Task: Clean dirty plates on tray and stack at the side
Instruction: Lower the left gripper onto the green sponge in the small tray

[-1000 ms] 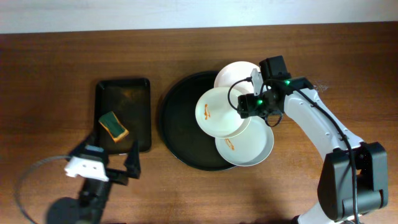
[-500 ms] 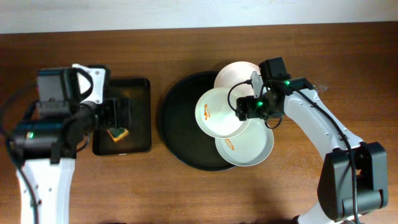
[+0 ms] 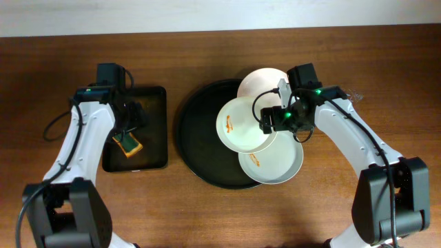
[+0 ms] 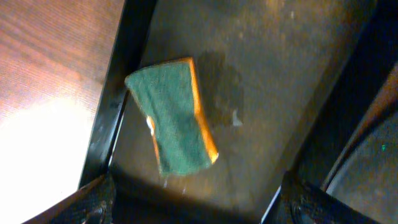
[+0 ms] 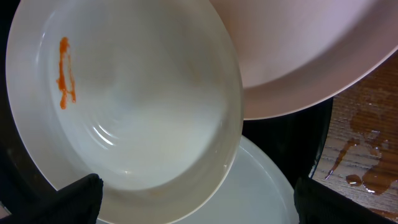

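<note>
Jaws spread on left gripper (image 3: 129,122) over sponge (image 4: 174,118), also right gripper (image 3: 270,118) over smeared plate (image 3: 241,124) (lower plate (image 3: 279,165) partly covered).

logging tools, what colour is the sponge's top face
The sponge is green on top, orange beneath; left wrist view.

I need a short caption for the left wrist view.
Green sponge with an orange edge lying in the rectangular black tray.

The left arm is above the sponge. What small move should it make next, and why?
Probably lower the left gripper onto the sponge and close on it. The gripper hangs open above the sponge, which lies untouched in the rectangular tray. The middle plate carries an orange smear, so a wiping tool seems needed first.
</note>
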